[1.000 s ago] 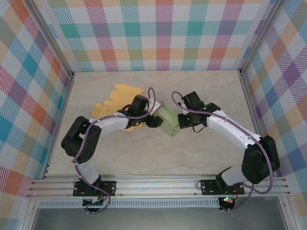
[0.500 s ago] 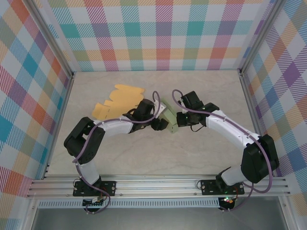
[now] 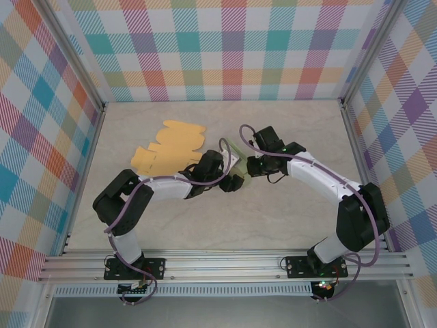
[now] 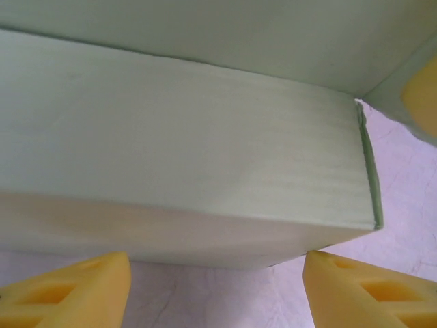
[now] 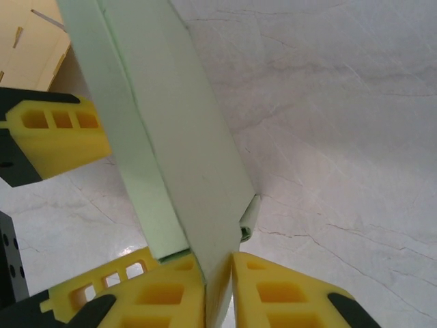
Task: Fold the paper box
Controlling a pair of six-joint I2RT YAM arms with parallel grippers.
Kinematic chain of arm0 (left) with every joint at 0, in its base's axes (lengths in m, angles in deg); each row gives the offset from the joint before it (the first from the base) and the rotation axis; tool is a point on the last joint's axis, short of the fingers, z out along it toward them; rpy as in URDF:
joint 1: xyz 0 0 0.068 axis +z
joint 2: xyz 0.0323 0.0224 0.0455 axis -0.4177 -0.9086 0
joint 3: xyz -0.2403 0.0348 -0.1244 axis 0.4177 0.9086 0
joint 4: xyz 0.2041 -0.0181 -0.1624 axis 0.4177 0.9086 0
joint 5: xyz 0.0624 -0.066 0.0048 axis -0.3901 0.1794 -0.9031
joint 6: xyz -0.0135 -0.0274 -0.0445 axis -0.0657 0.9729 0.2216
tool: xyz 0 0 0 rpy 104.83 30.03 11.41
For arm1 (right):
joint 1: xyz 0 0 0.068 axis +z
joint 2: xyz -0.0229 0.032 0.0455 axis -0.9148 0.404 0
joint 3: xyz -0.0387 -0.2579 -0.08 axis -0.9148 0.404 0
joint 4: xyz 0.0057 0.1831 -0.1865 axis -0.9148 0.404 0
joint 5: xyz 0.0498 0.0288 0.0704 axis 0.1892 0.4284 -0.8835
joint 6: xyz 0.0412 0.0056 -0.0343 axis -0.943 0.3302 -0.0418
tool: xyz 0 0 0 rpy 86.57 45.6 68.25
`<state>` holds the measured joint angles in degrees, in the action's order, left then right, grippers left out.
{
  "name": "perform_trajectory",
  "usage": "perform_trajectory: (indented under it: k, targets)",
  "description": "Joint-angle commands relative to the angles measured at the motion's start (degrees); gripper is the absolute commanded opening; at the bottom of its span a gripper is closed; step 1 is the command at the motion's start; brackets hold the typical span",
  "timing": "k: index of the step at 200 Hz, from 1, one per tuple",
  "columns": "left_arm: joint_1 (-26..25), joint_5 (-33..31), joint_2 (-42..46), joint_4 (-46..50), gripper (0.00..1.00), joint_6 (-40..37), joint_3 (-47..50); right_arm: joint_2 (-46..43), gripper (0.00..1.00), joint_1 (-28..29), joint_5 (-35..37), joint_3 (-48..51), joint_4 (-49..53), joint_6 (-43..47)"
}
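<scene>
Paper box [image 4: 191, 137], long axis seemingly diagonal, right end effector [image 5: 217, 277] pinching it, left end effector [image 4: 215, 273] spread wide

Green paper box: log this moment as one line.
green paper box: between arms | left end effector: open, facing box | right end effector: pinching box panel | yellow sheets: flat

Paper box [image 3: 236, 150] now farther back and slightly left, narrower from above.

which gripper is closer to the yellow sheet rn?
Left. The left gripper sits just right of the yellow sheet, against the box. The right gripper is on the box's other side, farther right of the sheet.
</scene>
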<state>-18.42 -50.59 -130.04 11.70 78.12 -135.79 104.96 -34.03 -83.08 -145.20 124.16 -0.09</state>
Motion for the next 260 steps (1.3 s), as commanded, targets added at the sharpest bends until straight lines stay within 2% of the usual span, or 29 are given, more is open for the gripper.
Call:
perform_trajectory:
  k: [1, 17, 62, 107, 126, 148, 160, 174, 192, 213, 239, 260]
  targets:
    - [-0.5, -2.7, 3.0, -1.5, 0.68, 0.8, -0.2, 0.2, 0.26, 0.4, 0.2, -1.5, 0.5, 1.3]
    - [-0.6, -2.7, 3.0, -0.7, 0.68, 0.4, -0.3, -0.1, 0.38, 0.4, -0.5, -1.5, 0.0, 2.0]
    - [-0.6, -1.6, 3.2, 0.0, 0.69, 0.6, 0.3, -0.1, 0.54, 0.4, 2.0, -1.9, 0.2, 3.4]
    - [-0.6, -1.5, 8.4, 5.0, 0.72, -0.7, 1.3, -1.6, 0.76, 0.4, 1.3, -2.8, 0.5, 4.9]
    - [-0.6, -2.6, 13.2, 8.5, 0.78, -1.2, 2.2, -2.9, 0.84, 0.4, 1.5, -2.6, 0.6, 5.3]
    - [0.0, -8.8, 19.4, 14.6, 0.86, -1.1, 1.5, -5.1, 0.91, 0.4, 1.1, -1.6, -0.2, 6.7]
    - [1.9, -11.2, 22.0, 18.1, 0.92, -0.2, -0.2, -6.2, 0.93, 0.4, 0.8, -0.6, -1.1, 7.4]
    - [5.8, -11.2, 23.8, 20.6, 0.99, 1.6, -2.4, -7.0, 0.95, 0.4, 0.1, 0.7, -2.3, 8.2]
    - [11.9, -4.9, 23.2, 21.7, 1.0, 0.1, -6.1, -7.4, 0.97, 0.4, -0.9, 2.7, -4.3, 9.0]
    - [17.4, 6.0, 17.9, 23.7, 1.0, -12.1, -11.9, -6.1, 0.98, 0.5, -2.0, 4.0, -6.1, 10.1]
    - [22.3, 19.8, 7.7, 30.8, 1.0, -27.8, -22.1, -3.4, 0.99, 0.8, -1.8, 3.8, -7.1, 11.2]
    - [24.9, 28.8, -0.8, 38.6, 1.0, -35.2, -31.8, -1.5, 0.99, 1.0, -2.1, 3.4, -8.5, 12.1]
